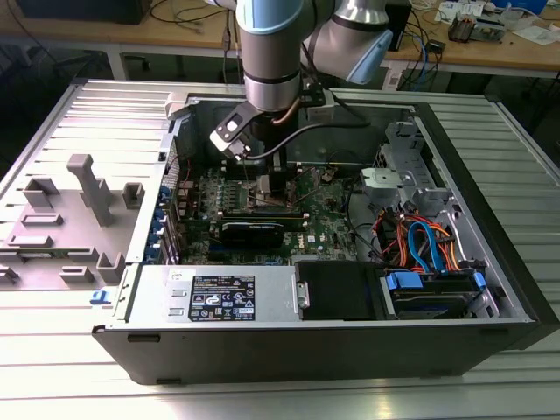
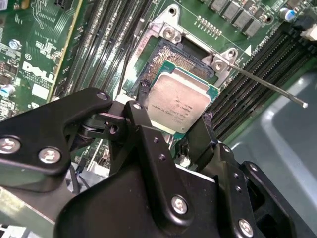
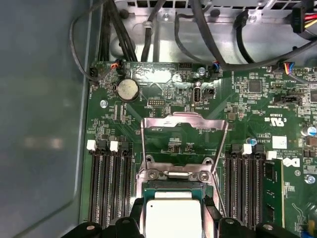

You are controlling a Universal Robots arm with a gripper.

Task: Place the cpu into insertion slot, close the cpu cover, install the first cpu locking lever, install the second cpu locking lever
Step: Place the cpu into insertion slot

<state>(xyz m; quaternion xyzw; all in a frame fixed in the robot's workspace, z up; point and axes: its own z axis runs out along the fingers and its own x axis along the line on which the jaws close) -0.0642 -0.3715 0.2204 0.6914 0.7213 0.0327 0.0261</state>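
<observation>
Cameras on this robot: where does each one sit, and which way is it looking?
Exterior view: off the arm, above the open dark-grey metal computer case, looking down into it; the grey-and-blue robot arm reaches in.
Second wrist view: on the wrist, looking past the black gripper at the silver-grey square cpu it grips over the dark-rimmed insertion slot.
First wrist view: on the wrist, looking across the green motherboard and raised silver cpu cover; black fingertips show.
Both wrist views share the cpu and gripper.
</observation>
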